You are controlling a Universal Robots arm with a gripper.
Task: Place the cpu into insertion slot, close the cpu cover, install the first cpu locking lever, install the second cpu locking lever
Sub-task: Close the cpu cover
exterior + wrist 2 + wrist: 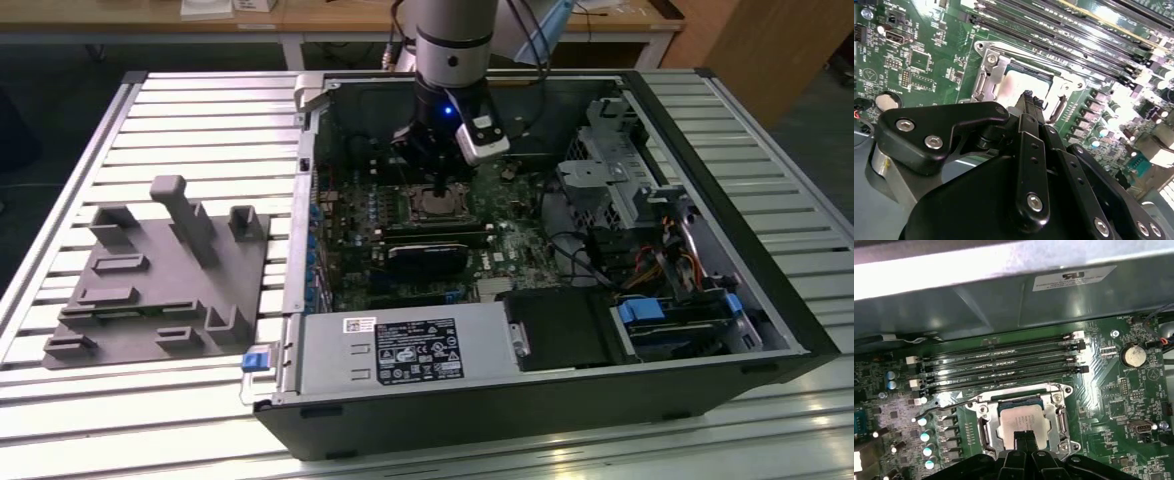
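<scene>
While I watch from my remote station, the gripper [445,188] hangs inside the open computer case [747,300], right over the insertion slot [983,411]. Its fingertips [1019,437] look pressed together and pinch nothing. In both wrist views they sit just above the near edge of the cpu [1021,422]; I cannot tell whether they touch it. The cpu lies flat in the slot with its pale metal face up. The cpu cover [1060,417] looks lowered around it, its window framing the chip. A thin wire lever [949,407] reaches out from the socket toward a row of capacitors [924,437]; I cannot tell whether it is latched. The long memory slots [1004,365] run just beside the socket, between it and the case wall. In the exterior view, the socket sits at 12 o'clock from the black card [427,258], the power supply [400,350] is at 6 o'clock, and a grey fixture [160,280] rests on the slatted table [200,120] at 9 o'clock from the case.
</scene>
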